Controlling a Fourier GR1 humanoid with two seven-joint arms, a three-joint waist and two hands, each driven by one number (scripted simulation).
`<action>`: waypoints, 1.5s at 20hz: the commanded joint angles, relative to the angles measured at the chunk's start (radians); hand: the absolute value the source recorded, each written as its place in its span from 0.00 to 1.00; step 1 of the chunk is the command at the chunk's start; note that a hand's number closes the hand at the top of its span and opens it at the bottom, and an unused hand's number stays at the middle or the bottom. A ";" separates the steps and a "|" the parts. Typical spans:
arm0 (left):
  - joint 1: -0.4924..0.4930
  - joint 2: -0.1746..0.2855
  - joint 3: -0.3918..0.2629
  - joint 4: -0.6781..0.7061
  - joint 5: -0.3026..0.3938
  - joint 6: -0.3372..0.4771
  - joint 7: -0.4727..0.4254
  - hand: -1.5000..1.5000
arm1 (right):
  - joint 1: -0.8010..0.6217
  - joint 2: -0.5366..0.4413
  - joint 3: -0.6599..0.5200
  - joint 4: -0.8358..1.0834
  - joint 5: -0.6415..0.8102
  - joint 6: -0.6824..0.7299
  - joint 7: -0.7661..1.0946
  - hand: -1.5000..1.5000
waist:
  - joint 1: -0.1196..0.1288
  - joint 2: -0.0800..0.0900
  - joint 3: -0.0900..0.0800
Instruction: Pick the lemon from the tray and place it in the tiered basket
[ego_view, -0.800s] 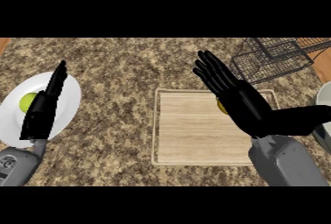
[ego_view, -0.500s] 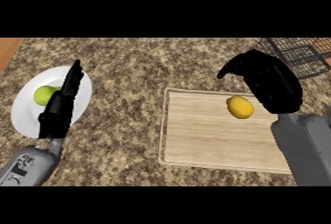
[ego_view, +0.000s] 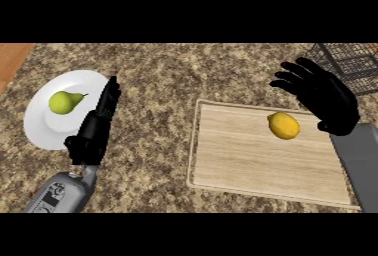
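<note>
In the head view, my right hand (ego_view: 325, 97) hung over the far right corner of the tray (ego_view: 244, 165), fingers spread and only slightly bent, with nothing in it. The lemon (ego_view: 283, 125) lay on the tray's bare wood at about 8 o'clock from my palm, just beside the heel of the hand but apart from it; I saw no contact. Its long axis ran roughly from 12 to 6 o'clock, tipped a little toward 11, so its broad sides faced 3 and 9. The tiered basket (ego_view: 353, 62) sat at about 1 o'clock from that hand, in the far right corner of the counter (ego_view: 170, 75) and only partly in view.

My left hand (ego_view: 94, 131) showed edge-on at the view's left, fingers straight and holding nothing, resting over the 3 o'clock rim of the plate (ego_view: 38, 131), on which a pear (ego_view: 65, 101) lay. It was well apart from the lemon, with bare counter and half the tray between them.

I judged the right hand plainly the nearer one. To take the lemon it would need to draw back toward 8 o'clock and come down, closing across the fruit's short width from 3 and 9.
</note>
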 joint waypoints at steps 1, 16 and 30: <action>0.020 -0.025 -0.007 0.008 0.000 0.012 -0.010 0.50 | -0.048 -0.110 -0.054 0.130 -0.175 0.282 0.076 0.00 | 0.004 -0.006 -0.001; 0.027 -0.029 -0.007 0.009 -0.007 0.011 0.001 0.50 | -0.299 -0.478 -0.227 -0.173 0.289 0.659 0.061 0.00 | -0.012 -0.027 -0.002; -0.030 -0.073 -0.011 0.035 -0.054 0.051 0.037 0.50 | -0.242 -0.264 -0.291 -0.465 0.716 0.741 -0.021 0.00 | -0.024 -0.020 -0.003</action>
